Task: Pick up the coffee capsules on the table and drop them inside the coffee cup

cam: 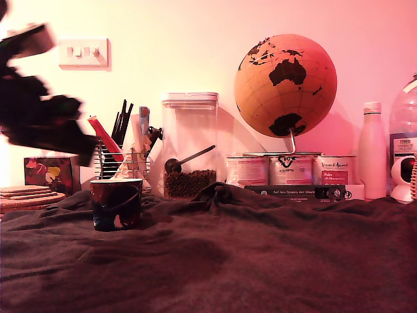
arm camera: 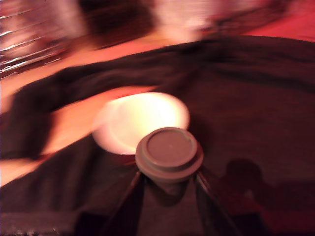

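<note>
Your gripper [arm camera: 169, 183] is pinching the brown capsule [arm camera: 169, 153] between its two fingers [arm camera: 129, 196], flat flanged end facing the wrist camera, long axis running along the fingers. Beyond the capsule, the coffee cup [arm camera: 142, 120] shows its pale inside. In the exterior view the blurred arm [cam: 39, 117] hangs above and left of the cup [cam: 116, 203] on the table [cam: 228, 261].

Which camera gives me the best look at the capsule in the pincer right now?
The wrist view. There the brown capsule sits close up between the pincer fingers, flat face toward the camera, in front of the pale cup opening. The exterior view shows only the blurred dark arm at its left edge; no capsule is discernible there.
</note>
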